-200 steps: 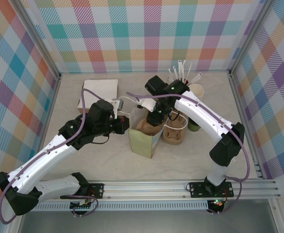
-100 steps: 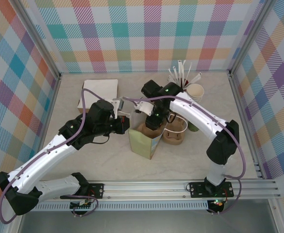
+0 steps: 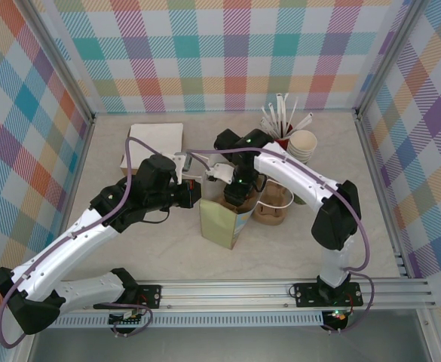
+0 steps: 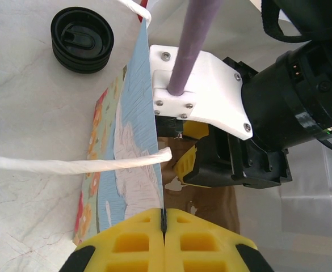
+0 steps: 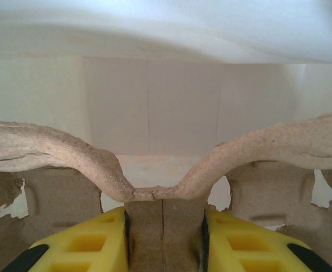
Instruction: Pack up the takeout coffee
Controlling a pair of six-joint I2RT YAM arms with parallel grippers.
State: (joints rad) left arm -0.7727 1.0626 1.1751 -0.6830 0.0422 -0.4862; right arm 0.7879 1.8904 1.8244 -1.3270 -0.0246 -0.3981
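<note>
Pulp carrier (image 5: 58, 150) we are clamping in right gripper (image 5: 163, 222) inside paper bag (image 4: 133, 141), left gripper (image 4: 163, 220) pinching its wall; coffee seemingly not yet packed.

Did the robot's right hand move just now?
Yes. The right gripper, holding the brown carrier, moved down into the paper bag.

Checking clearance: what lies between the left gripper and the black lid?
Left wrist view: the paper bag's printed wall, which the left gripper pinches, and its white cord handle; then bare table up to the black lid.
</note>
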